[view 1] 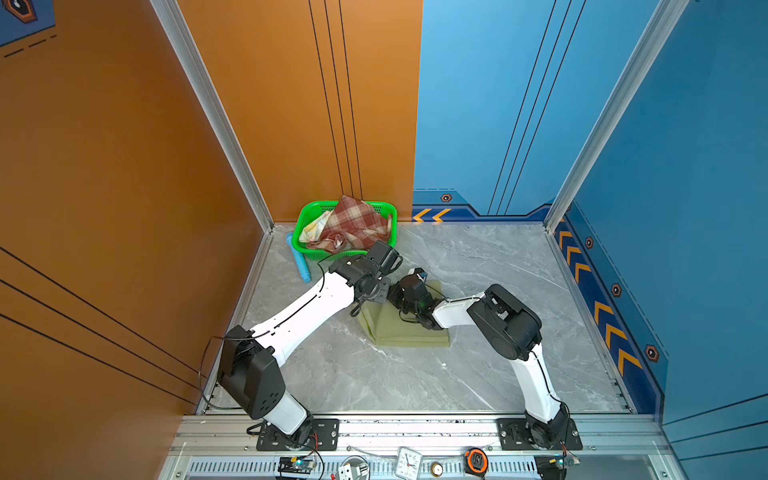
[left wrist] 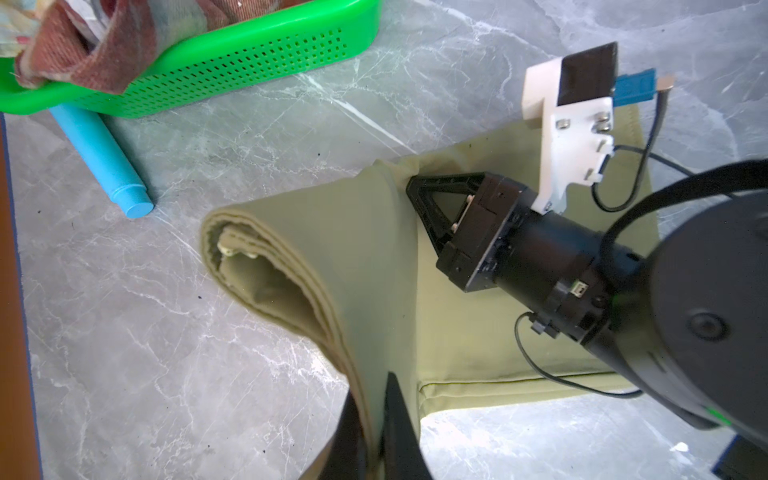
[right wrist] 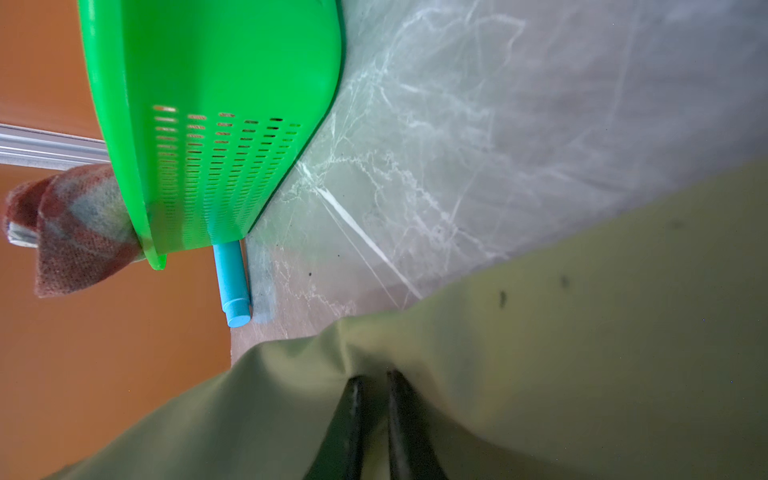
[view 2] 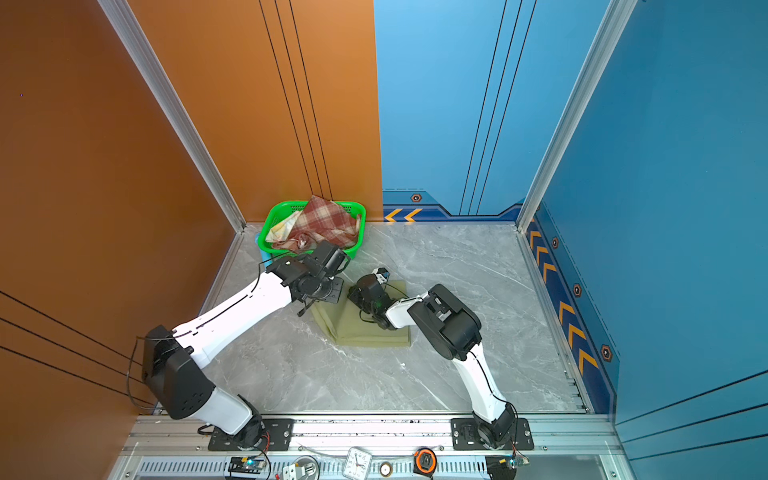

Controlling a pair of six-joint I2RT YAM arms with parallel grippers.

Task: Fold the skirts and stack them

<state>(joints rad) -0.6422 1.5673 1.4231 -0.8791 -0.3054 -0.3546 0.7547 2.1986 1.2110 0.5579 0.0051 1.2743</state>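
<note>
A: On the grey marble tabletop [view 1: 395,382], where was the plain olive-green cloth skirt [view 1: 405,332]?

B: Mid-table, partly folded. I saw my left gripper [left wrist: 371,390] pinching its layered edge, my right gripper [right wrist: 376,376] narrow, nipping a fold. The red-brown plaid cloth skirt [view 1: 353,224] lay in the green plastic mesh basket [view 1: 320,252].

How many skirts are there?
3: the olive-green skirt lies on the table; the plaid skirt and the pale floral skirt sit in the green basket. More may hide underneath.
</note>
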